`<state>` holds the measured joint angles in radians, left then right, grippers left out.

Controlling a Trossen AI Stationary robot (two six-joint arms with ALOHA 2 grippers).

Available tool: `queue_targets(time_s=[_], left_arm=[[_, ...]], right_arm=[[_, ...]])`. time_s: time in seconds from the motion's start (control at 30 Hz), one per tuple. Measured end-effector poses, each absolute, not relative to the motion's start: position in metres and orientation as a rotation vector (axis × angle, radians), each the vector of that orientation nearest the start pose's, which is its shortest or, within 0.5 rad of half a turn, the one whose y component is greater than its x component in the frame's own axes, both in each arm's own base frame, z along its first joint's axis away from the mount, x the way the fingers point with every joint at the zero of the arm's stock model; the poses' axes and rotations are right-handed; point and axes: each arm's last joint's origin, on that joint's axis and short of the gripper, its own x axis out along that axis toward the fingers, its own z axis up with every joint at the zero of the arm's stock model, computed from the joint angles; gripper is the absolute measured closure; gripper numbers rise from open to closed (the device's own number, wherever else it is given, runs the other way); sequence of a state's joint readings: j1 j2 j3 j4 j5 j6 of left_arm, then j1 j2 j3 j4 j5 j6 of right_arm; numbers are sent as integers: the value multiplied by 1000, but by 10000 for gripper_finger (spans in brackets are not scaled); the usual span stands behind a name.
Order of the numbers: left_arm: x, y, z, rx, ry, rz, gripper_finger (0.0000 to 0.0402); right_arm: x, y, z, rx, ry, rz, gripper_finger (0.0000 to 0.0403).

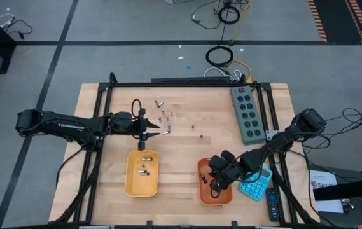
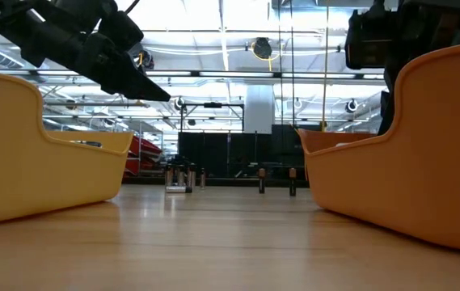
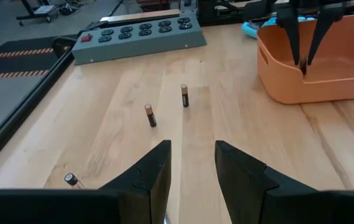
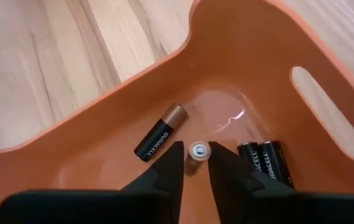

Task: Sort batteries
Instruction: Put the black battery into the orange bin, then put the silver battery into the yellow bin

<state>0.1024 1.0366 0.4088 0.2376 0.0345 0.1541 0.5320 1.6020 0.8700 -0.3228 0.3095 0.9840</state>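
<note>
While batteries (image 4: pixel 160 140) crowd it (orange tray (image 4: pixel 239 68)), fingers (image 4: pixel 164 171) enter.

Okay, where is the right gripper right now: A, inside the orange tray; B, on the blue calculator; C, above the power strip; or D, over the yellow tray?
A: the right gripper reaches down inside the orange tray, its fingers on either side of an upright battery among black batteries lying on the tray floor; the high view agrees.
</note>
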Motion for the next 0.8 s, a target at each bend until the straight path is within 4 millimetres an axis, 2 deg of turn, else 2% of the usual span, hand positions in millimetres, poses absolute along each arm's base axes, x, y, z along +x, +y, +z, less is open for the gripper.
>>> queue_targets(time_s=[0.53, 0.8], left_arm=[[207, 20, 198, 124, 396, 37, 267], [208, 20, 200, 123, 417, 35, 267]], right_arm=[[261, 143, 166, 447, 946, -275, 338], [255, 143, 205, 324, 731, -273, 338]])
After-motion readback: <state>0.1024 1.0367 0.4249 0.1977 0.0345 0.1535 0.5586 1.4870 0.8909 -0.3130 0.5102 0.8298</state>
